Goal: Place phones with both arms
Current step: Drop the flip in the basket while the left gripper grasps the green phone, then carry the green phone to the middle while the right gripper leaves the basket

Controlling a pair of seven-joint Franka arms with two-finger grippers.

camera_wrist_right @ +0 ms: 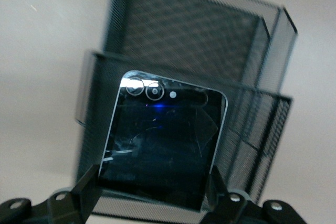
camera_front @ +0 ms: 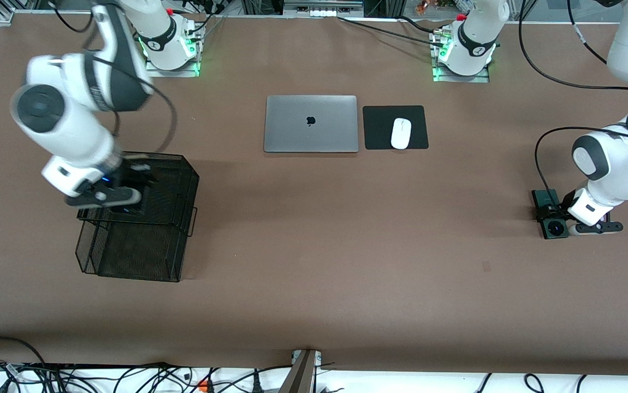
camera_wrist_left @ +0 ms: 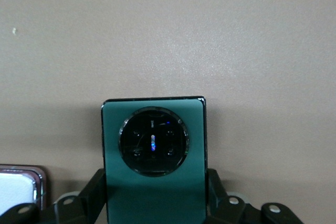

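Brown bench [camera_front: 314, 245]: my right gripper [camera_wrist_right: 155, 192] holds the black phone [camera_wrist_right: 160, 145] in clamped fingers over the black mesh basket [camera_front: 139, 229]. My left gripper [camera_wrist_left: 157, 203] has its fingers clenched on the green phone [camera_wrist_left: 155, 156], beside the lilac phone [camera_wrist_left: 18, 187].

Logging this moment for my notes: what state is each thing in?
Left gripper: shut on the green phone, on the table.
Right gripper: holding the black phone over the mesh rack.
Lilac phone: lying beside the green one.
Laptop: closed.
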